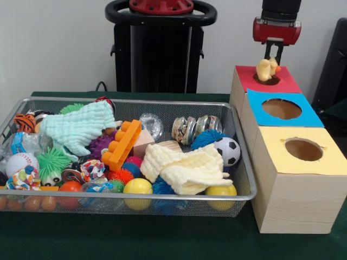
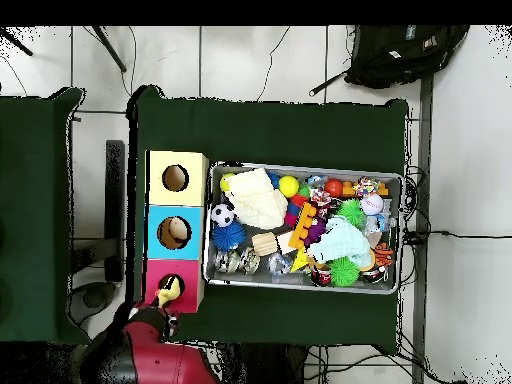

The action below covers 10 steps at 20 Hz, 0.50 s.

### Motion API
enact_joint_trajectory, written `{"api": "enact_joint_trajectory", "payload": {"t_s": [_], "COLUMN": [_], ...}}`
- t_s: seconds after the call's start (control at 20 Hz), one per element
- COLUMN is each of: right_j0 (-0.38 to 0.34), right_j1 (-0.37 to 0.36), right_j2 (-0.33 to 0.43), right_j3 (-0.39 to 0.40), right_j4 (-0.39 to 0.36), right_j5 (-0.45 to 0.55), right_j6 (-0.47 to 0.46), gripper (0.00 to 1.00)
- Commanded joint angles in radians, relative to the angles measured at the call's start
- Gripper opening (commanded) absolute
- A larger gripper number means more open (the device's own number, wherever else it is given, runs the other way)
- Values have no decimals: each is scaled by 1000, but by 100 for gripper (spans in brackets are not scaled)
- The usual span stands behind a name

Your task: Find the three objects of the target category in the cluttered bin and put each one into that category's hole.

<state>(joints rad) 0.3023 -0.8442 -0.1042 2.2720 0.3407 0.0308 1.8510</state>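
The table [image 1: 162, 241], under green cloth, is filling the bottom of the front view. On it, the bin [image 1: 238, 162] is sitting at lower left, crowded with toys. Along its near wall two smooth yellow balls [image 1: 137, 187] are lying, and a soccer ball [image 1: 227, 150] is resting at its right end beside a cream cloth [image 1: 187, 168]. A mint cloth [image 1: 78, 127] is lying at upper left, next to an orange block [image 1: 123, 143].

At the right, three wooden boxes are standing in a row, each with one round hole: a yellow-topped box [image 1: 320, 162] nearest, a blue-topped box [image 1: 255, 103] behind it, a red-topped box [image 1: 246, 76] farthest.

At upper right, the claw [image 1: 274, 59] is hanging over the red-topped box and grasping one pale-yellow toy figure [image 1: 265, 69] from above. The figure is standing roughly upright, long axis vertical, its orange part pointing toward the frame's right, its base at the hole's [image 1: 268, 81] rim. The overhead view is showing it at lower left, at that same hole. Only this one figure is showing.
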Motion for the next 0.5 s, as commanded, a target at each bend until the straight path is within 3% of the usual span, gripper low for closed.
{"api": "enact_joint_trajectory", "payload": {"t_s": [0.05,0.5], "right_j0": [1,1], "right_j1": [36,43], "right_j2": [105,102], "right_j3": [37,28], "right_j4": [54,30], "right_j5": [-41,-32], "right_j6": [288,281], "gripper": [0,0]}}
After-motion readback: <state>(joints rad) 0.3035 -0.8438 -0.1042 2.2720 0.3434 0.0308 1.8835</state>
